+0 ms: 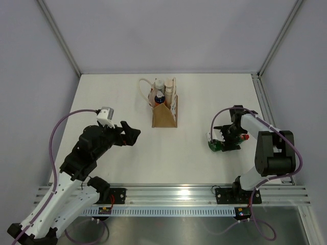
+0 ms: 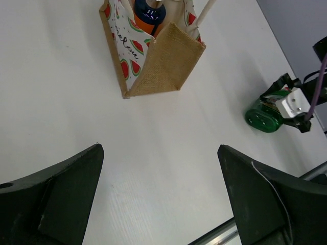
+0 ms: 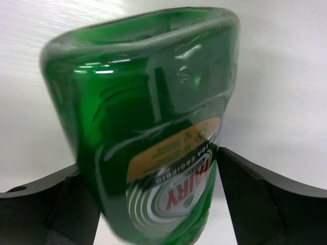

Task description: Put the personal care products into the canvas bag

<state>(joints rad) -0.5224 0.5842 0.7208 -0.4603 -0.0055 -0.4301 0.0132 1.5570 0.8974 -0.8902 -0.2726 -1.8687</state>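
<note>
Several bottles (image 1: pixel 169 84) stand in your canvas bag (image 1: pixel 164 117), upright near the middle of the counter's (image 1: pixel 112 97) far edge. Your left jaws hang wide open and empty. Your right jaws straddle a green bottle (image 1: pixel 215 146) near the right edge; you cannot tell whether they grip it.

The white tabletop (image 1: pixel 168 168) carries two things directly. Toward 12 o'clock, just left of the centre line, the canvas bag (image 1: pixel 164 116) stands upright. Its plain tan end faces 6 o'clock, and there is watermelon print on a long side. Well apart from it, at about 3 o'clock, a green bottle (image 1: pixel 215 146) lies on its side — base toward 9 o'clock, red cap toward 3 o'clock.
</note>
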